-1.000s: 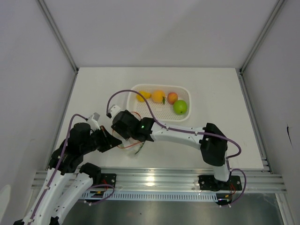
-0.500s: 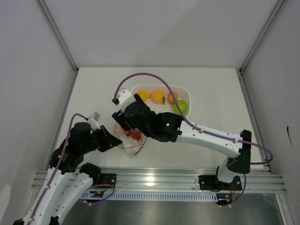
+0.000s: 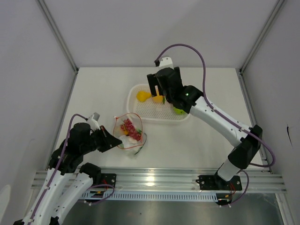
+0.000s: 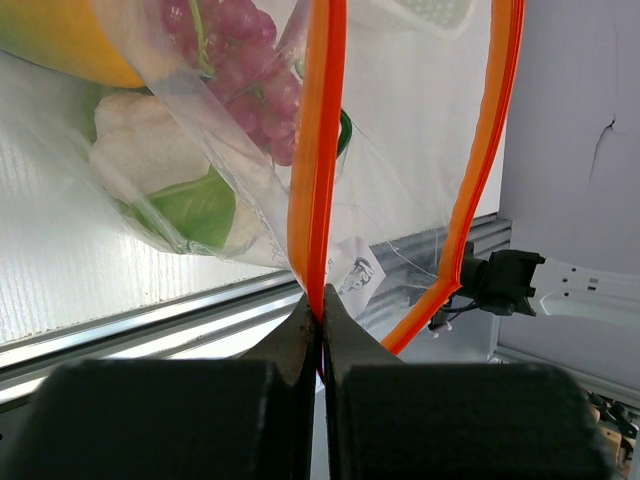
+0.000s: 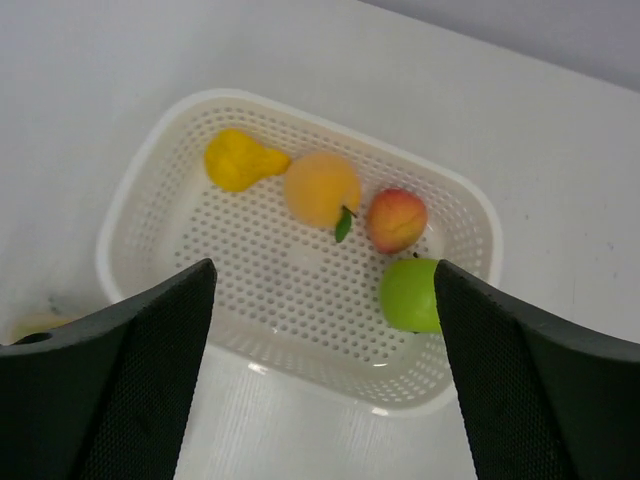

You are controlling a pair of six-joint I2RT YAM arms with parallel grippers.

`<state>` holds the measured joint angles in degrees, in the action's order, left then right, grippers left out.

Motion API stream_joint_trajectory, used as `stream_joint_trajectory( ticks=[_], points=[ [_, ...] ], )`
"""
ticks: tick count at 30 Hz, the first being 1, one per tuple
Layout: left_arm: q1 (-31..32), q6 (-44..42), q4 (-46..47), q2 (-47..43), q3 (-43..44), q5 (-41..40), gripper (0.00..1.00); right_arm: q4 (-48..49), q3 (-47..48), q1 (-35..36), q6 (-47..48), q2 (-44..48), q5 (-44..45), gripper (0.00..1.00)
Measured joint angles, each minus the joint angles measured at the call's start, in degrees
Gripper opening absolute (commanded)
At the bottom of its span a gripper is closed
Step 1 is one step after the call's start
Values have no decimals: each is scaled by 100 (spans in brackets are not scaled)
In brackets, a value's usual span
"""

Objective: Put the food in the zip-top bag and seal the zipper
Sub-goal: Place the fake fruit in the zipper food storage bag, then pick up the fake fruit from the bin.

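Top external view puts the white worktop (image 3: 211, 140) under everything. The perforated basket (image 3: 159, 120) sits at upper centre, and the clear zip-top bag (image 3: 133, 140) lies near its lower-left corner.

The right hand (image 5: 322, 275) hangs over the basket, fingers spread wide and holding nothing, so picking the next fruit looks like the step in hand. Four fruits remain in a row: green apple (image 5: 410, 295), orange (image 5: 320, 188), peach (image 5: 396, 220) and pear (image 5: 240, 160). Orange and peach sit nearly touching, so a finger may not fit between them. The pear at the row's end probably gives the fingers the freest way in.

The left hand (image 4: 322, 300) is pinched tight on the orange zipper (image 4: 318, 150). Holding there should keep the mouth agape for the drop. Cauliflower (image 4: 140, 150) and dark red grapes (image 4: 240, 40) already lie inside.

A second earlier the right hand was low at the bag's mouth. It has since swung up to the basket and the grapes now show in the bag, while the left arm has not shifted.
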<state>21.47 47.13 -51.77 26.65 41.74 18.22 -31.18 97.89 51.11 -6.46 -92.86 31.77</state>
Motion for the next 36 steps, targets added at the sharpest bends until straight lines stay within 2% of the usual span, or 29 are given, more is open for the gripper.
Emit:
stream_joint_trajectory(
  ticks=[2, 10, 19, 28, 32, 36],
  points=[
    [0, 0, 0, -37, 0, 0, 1, 39, -118, -415, -85, -155, -103, 100],
    [0, 2, 2, -107, 0, 11, 0, 446, 48, -1185, 17, -1526, -518, 99],
    [0, 2, 9, -111, -11, 22, 1, 704, 715, -1235, 369, -3139, -999, 99],
    [0, 2, 24, -90, -81, 50, 0, 758, 1176, -1235, 415, -3731, -1058, 99],
    [0, -2, 22, -79, -81, 48, 1, 752, 1180, -1235, 393, -3856, -1021, 95],
    [0, -2, 24, -79, -81, 52, 0, 750, 1180, -1235, 328, -3886, -1023, 86]
  ],
)
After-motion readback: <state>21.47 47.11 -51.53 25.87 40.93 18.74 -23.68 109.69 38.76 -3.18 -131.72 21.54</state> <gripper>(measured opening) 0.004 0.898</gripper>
